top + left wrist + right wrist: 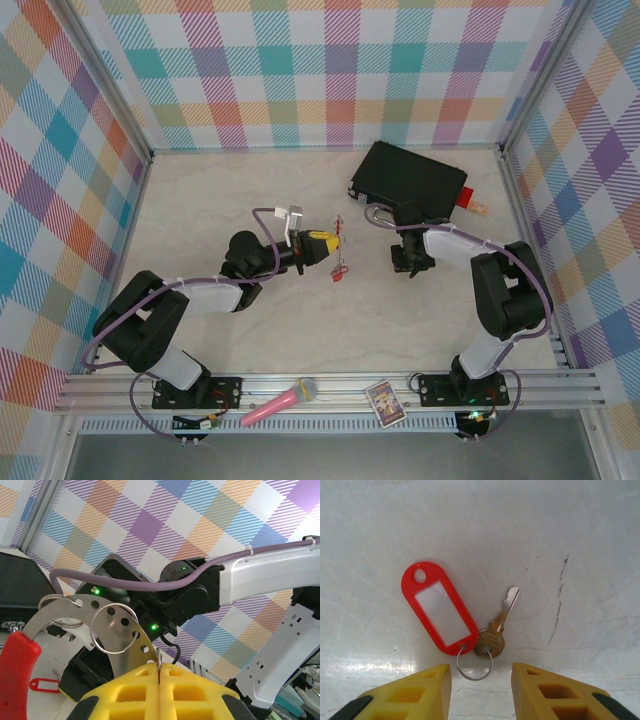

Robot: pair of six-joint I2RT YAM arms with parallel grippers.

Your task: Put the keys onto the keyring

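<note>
Yellow-padded fingers of the left gripper (pixel 159 667) are pressing flat together, clenching the lower edge of the keyring (pixel 82 614), a grey perforated metal band with a red section, and holding it upright above the middle of the table (pixel 200 200). The left arm is reaching forward and to the right from its base, with the elbow bent low. A wire ring (pixel 115 629) is lying against the band.

The right arm is folding at the elbow and pointing the right gripper (pixel 480 672) straight down. Its fingers are standing apart, released, and gripping nothing. Directly beneath it, one of the keys (pixel 440 610), a red tag joined by a small ring to a brass key (pixel 497 630), is lying flat on the table. The small ring is sitting in line with the gap between the fingers.

The table is showing a pale, marbled, scuffed surface, and pastel plaid panels (pixel 300 70) are walling it in. A black case (pixel 410 180) is resting at the far right with a red block (pixel 464 197) beside it. A pink microphone (pixel 280 402) and a card (pixel 384 402) are lying on the front rail between the arm bases.
</note>
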